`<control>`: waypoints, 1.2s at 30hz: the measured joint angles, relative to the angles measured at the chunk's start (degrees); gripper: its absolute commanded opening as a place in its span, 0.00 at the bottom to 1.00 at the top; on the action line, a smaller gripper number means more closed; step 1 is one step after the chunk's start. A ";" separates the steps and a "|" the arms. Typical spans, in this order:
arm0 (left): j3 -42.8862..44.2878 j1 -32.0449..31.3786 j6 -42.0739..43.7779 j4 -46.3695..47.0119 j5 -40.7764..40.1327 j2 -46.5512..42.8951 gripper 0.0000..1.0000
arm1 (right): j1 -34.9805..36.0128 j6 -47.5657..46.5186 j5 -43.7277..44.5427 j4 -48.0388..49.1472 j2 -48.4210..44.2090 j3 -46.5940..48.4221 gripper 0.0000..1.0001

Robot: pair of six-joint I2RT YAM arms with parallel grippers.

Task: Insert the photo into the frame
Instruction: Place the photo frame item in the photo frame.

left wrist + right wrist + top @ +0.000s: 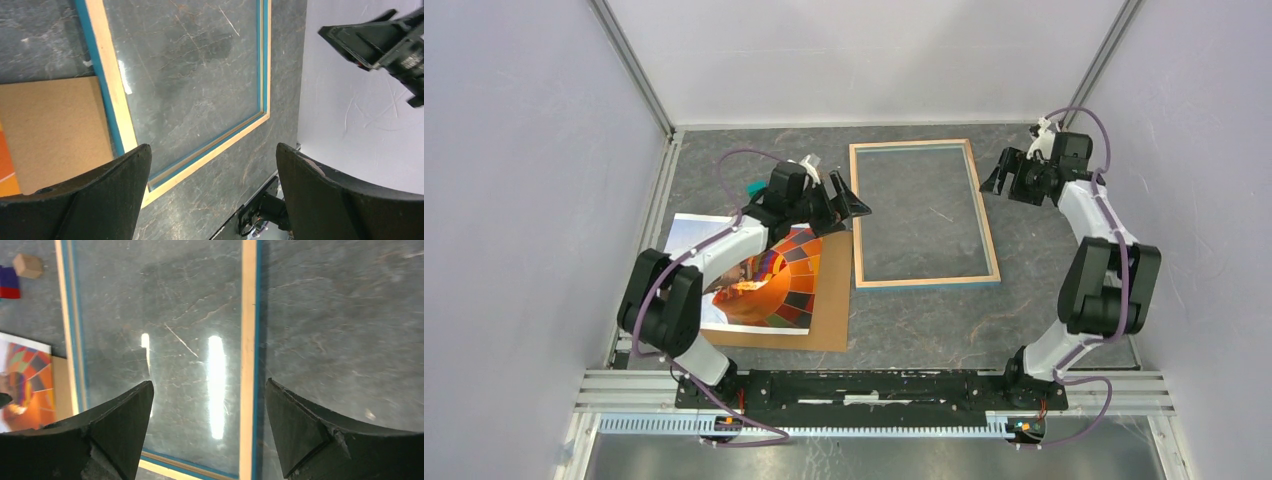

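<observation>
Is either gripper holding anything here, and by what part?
Nothing is held: the left gripper and right gripper are both open and empty; the frame lies flat, ungripped.

Frame: pale wood, blue edging. Photo: orange, red, dark patchwork. Board: plain brown. Table: grey, veined.

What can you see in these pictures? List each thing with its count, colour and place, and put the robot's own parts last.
photo: 1, orange, red and dark balloon, white border; on the backing board, partly under the left arm
backing board: 1, brown; left of the frame
frame: 1, pale wood with blue edging; flat, mid-table, nothing in it
wooden block: 1, pale; beyond the photo
blue-and-red block: 1; beside the wooden block
table: 1, dark grey, marbled
left pincer: 1, black; open, above the frame's left side
right pincer: 1, black; open, above the frame's right rail
</observation>
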 measured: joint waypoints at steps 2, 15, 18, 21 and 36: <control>1.44 -0.42 -0.07 -0.09 1.25 2.05 1.00 | 0.81 -1.90 4.70 -1.44 -3.58 0.02 0.88; 10.56 -1.57 4.26 -8.90 2.99 12.24 1.00 | -0.07 -1.09 10.40 6.25 -6.40 -19.47 0.84; 11.47 -2.54 4.59 -9.57 3.13 14.01 1.00 | -1.70 0.11 10.29 7.65 -7.10 -23.06 0.84; 12.04 -4.17 4.72 -9.84 3.30 16.70 1.00 | -1.92 0.83 9.97 10.47 -8.50 -25.18 0.84; 13.11 -7.10 7.93 -16.02 -1.20 15.10 1.00 | -2.95 2.54 8.31 19.37 -15.80 -36.06 0.82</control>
